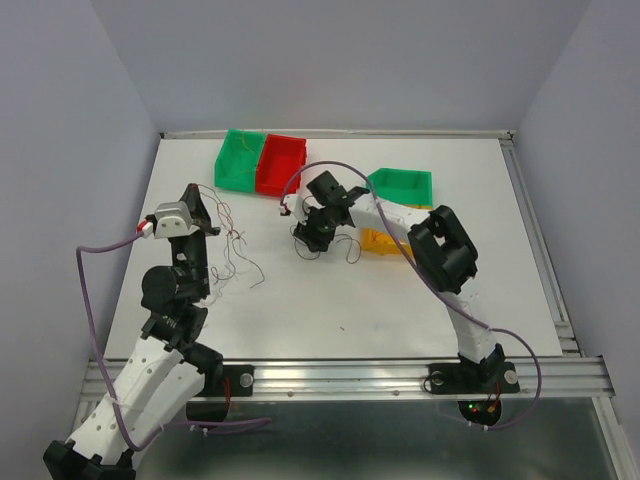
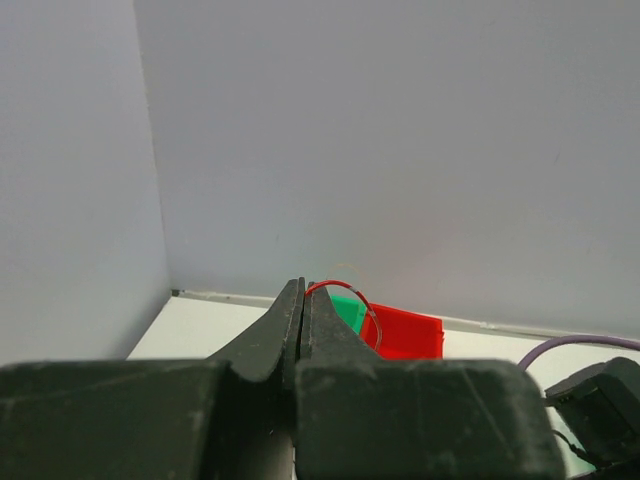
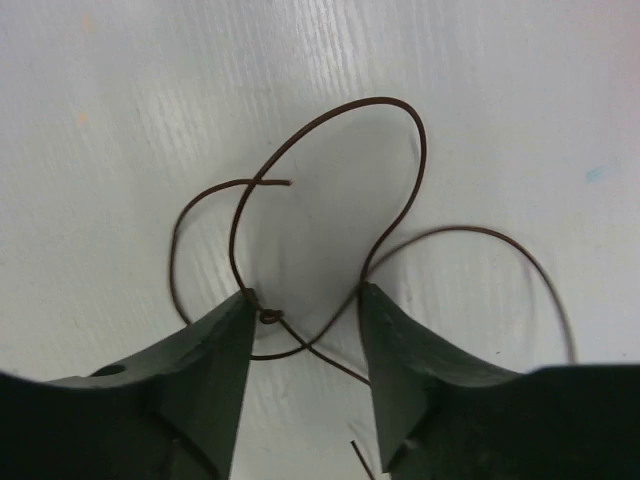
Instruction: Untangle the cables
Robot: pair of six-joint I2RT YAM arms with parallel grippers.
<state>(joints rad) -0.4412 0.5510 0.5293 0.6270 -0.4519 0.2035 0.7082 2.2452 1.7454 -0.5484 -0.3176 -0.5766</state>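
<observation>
The cables (image 1: 237,252) lie at about 9 o'clock on the table (image 1: 330,320), a loose scribble of thin strands partly lifted off it; the left gripper (image 1: 208,214) is pressed together on their upper end, and its wrist view shows a red strand (image 2: 350,290) looping out of the closed tips (image 2: 302,290); one brown strand (image 3: 424,150) lies apart near the table's middle, curled in open loops, flat on the white surface; the right gripper (image 3: 305,315) is down over it with jaws spread, the strand crossing the gap and touching the left finger (image 3: 215,350) at a small kink; at 11 o'clock a green bin (image 1: 232,170) and a red bin (image 1: 272,180) touch side by side; toward 2 o'clock sits another green bin (image 1: 400,184), with a yellow bin (image 1: 378,243) beside it, partly under the right arm.
</observation>
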